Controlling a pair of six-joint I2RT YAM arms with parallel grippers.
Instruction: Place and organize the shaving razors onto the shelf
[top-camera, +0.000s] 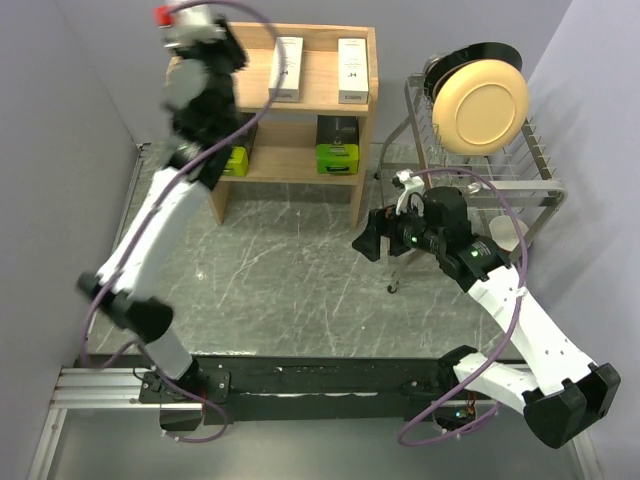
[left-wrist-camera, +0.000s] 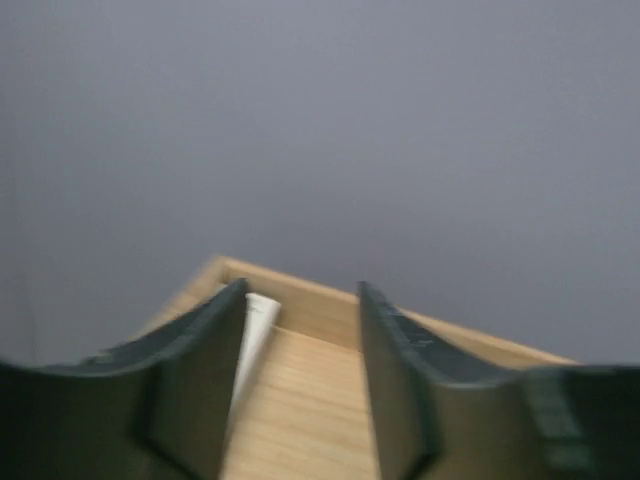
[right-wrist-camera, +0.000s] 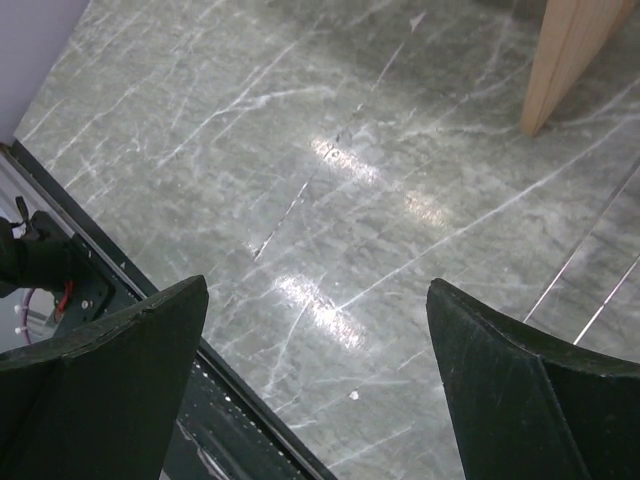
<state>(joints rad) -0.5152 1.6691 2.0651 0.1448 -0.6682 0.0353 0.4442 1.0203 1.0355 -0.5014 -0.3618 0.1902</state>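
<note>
The light wood shelf (top-camera: 308, 93) stands at the back of the table. Two slim white razor boxes (top-camera: 287, 68) (top-camera: 352, 70) lie on its top tier. A black-and-lime pack (top-camera: 337, 146) sits on the lower tier, and a second one (top-camera: 236, 158) is half hidden by my left arm. My left gripper (top-camera: 232, 52) hangs over the top tier's left end, open (left-wrist-camera: 302, 300). In the left wrist view a third white box (left-wrist-camera: 258, 322) lies beside its left finger, against the rim. My right gripper (top-camera: 365, 240) is open and empty above the marble table (right-wrist-camera: 315, 290).
A wire dish rack (top-camera: 520, 165) with a cream plate (top-camera: 482, 105) and a dark plate stands at the right, close to my right arm. A white cup (top-camera: 506, 232) sits by the rack. Grey walls close in the left, back and right sides.
</note>
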